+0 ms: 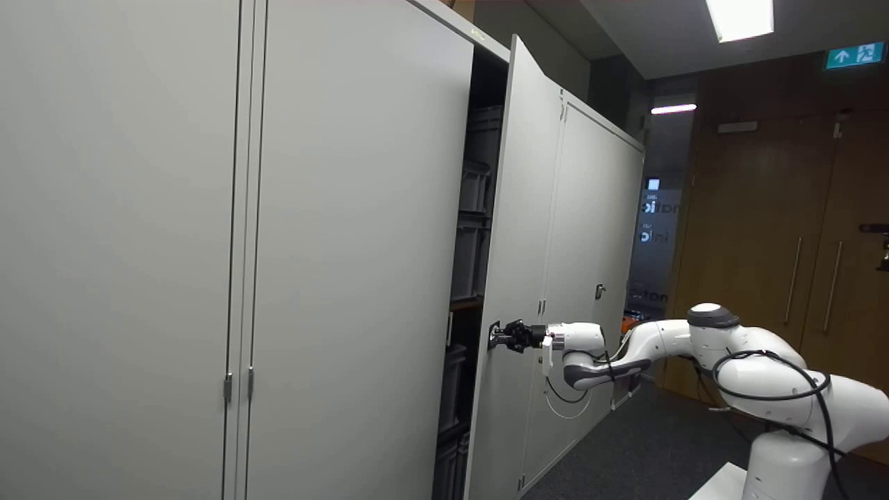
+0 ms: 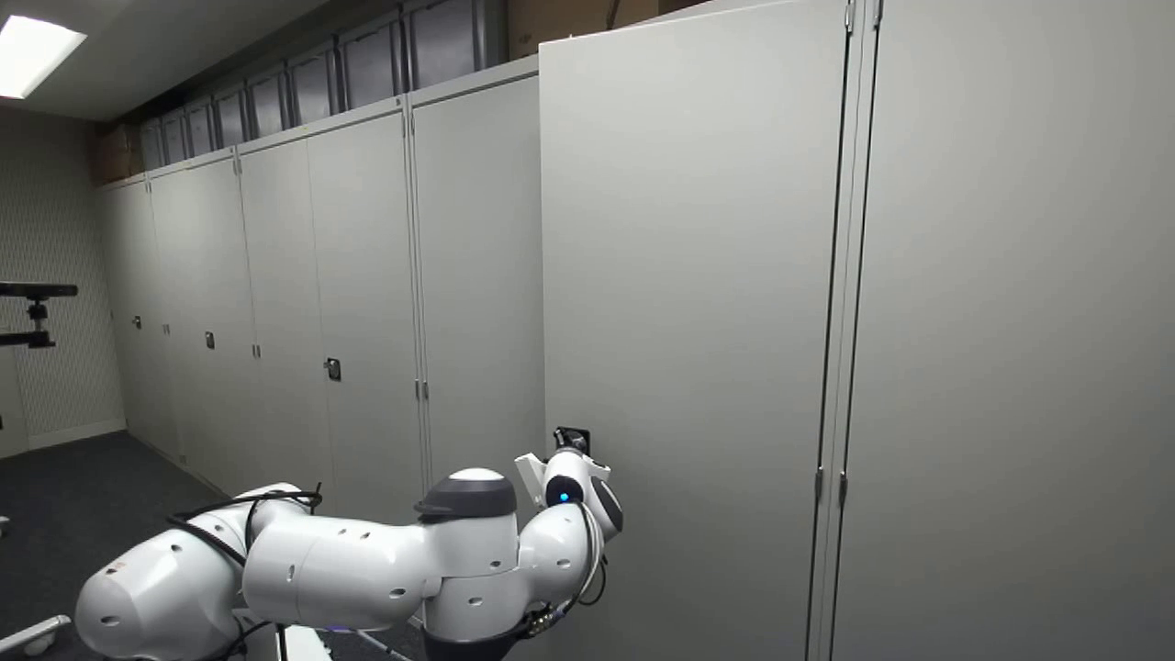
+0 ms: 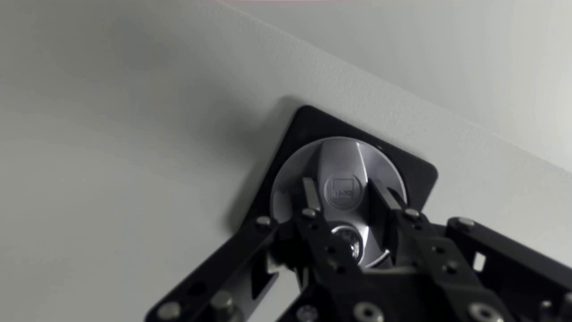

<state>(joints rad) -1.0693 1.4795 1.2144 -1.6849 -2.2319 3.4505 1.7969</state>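
A grey cabinet (image 1: 368, 243) stands with one door (image 1: 519, 229) ajar, neither closed nor wide. The arm (image 1: 764, 378) reaches to that door; bins (image 1: 474, 191) show through the gap in an exterior view. The hand (image 3: 346, 192) looks clamped on the handle (image 3: 342, 156), by the door's free edge, fingers (image 3: 311, 194) on either side. I judge the work midway: hold secured, swing unfinished, grip not yet released.

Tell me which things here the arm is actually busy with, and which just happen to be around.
In use:
gripper, closed on the silver handle
cabinet door bearing that handle, standing ajar

Just around:
grey bins behind that door
grey crates on top of the row of cabinets
exit sign
wooden double doors
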